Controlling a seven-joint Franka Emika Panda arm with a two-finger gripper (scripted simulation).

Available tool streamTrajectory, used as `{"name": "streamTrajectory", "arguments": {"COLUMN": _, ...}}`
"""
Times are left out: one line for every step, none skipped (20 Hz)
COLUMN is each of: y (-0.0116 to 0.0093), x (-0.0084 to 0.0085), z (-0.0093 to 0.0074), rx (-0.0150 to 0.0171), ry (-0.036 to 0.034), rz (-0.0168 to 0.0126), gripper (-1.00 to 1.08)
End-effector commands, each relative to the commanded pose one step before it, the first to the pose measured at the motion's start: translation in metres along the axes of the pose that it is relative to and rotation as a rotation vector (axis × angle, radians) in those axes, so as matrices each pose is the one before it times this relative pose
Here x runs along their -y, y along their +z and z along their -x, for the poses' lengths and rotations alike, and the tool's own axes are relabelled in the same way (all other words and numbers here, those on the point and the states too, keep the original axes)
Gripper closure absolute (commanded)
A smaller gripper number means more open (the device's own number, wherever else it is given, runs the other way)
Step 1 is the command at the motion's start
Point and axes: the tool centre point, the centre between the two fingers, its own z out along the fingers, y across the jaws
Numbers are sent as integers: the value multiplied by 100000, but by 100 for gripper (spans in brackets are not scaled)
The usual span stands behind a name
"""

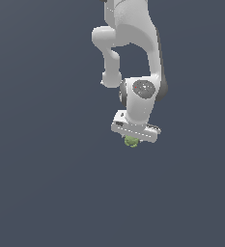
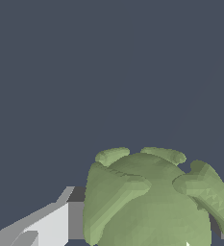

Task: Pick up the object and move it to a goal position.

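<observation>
Filling the near wrist view: olive-green lumpy object (image 2: 149, 202), knobbed lobes fanned outward, one white finger (image 2: 51, 226) pressed against its flank at about 9 o'clock. Pinched in the hand (image 1: 132, 141), only a green sliver peeking below the white housing in the exterior view. Farther off, at 12 o'clock, white arm (image 1: 133, 53) rising out of frame. No containers visible; plain slate-blue backdrop behind.

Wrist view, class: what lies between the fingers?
The olive-green object lies between the fingers; it fills the gap, and nothing else shows there in the wrist view.
</observation>
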Motion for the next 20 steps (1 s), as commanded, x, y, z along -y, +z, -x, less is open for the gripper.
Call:
{"name": "streamTrajectory", "arguments": {"y": -2126, "x": 141, "z": 459, "rx": -104, "ry": 30, "rz": -50, "gripper": 108}}
{"name": "streamTrajectory", "arguments": {"y": -953, "x": 67, "z": 220, "rx": 0, "ry": 0, "rz": 0, "gripper": 108}}
{"name": "streamTrajectory", "arguments": {"y": -1003, "x": 70, "z": 230, "rx": 0, "ry": 0, "rz": 0, "gripper": 108}}
{"name": "streamTrajectory", "arguments": {"y": -1050, "x": 74, "z": 240, "rx": 0, "ry": 0, "rz": 0, "gripper": 108}}
{"name": "streamTrajectory", "arguments": {"y": -1095, "x": 77, "z": 249, "rx": 0, "ry": 0, "rz": 0, "gripper": 108}}
{"name": "streamTrajectory", "arguments": {"y": -1137, "x": 80, "z": 257, "rx": 0, "ry": 0, "rz": 0, "gripper": 108}}
{"name": "streamTrajectory", "arguments": {"y": -1178, "x": 82, "z": 264, "rx": -22, "ry": 15, "rz": 41, "gripper": 108}}
{"name": "streamTrajectory", "arguments": {"y": -1218, "x": 86, "z": 272, "rx": 0, "ry": 0, "rz": 0, "gripper": 108}}
{"name": "streamTrajectory", "arguments": {"y": -1235, "x": 87, "z": 274, "rx": 0, "ry": 0, "rz": 0, "gripper": 108}}
{"name": "streamTrajectory", "arguments": {"y": -1234, "x": 88, "z": 272, "rx": 0, "ry": 0, "rz": 0, "gripper": 108}}
{"name": "streamTrajectory", "arguments": {"y": -1233, "x": 87, "z": 269, "rx": -21, "ry": 20, "rz": 39, "gripper": 108}}
{"name": "streamTrajectory", "arguments": {"y": -1226, "x": 88, "z": 267, "rx": 0, "ry": 0, "rz": 0, "gripper": 108}}
{"name": "streamTrajectory", "arguments": {"y": -1207, "x": 88, "z": 261, "rx": 0, "ry": 0, "rz": 0, "gripper": 108}}
{"name": "streamTrajectory", "arguments": {"y": -1189, "x": 88, "z": 255, "rx": 0, "ry": 0, "rz": 0, "gripper": 108}}
{"name": "streamTrajectory", "arguments": {"y": -1173, "x": 88, "z": 250, "rx": 0, "ry": 0, "rz": 0, "gripper": 108}}
{"name": "streamTrajectory", "arguments": {"y": -1158, "x": 90, "z": 245, "rx": -22, "ry": 19, "rz": 40, "gripper": 108}}
{"name": "streamTrajectory", "arguments": {"y": -1146, "x": 88, "z": 240, "rx": 0, "ry": 0, "rz": 0, "gripper": 108}}
{"name": "streamTrajectory", "arguments": {"y": -1134, "x": 89, "z": 236, "rx": 0, "ry": 0, "rz": 0, "gripper": 108}}
{"name": "streamTrajectory", "arguments": {"y": -1124, "x": 90, "z": 231, "rx": 0, "ry": 0, "rz": 0, "gripper": 108}}
{"name": "streamTrajectory", "arguments": {"y": -1114, "x": 91, "z": 227, "rx": 0, "ry": 0, "rz": 0, "gripper": 108}}
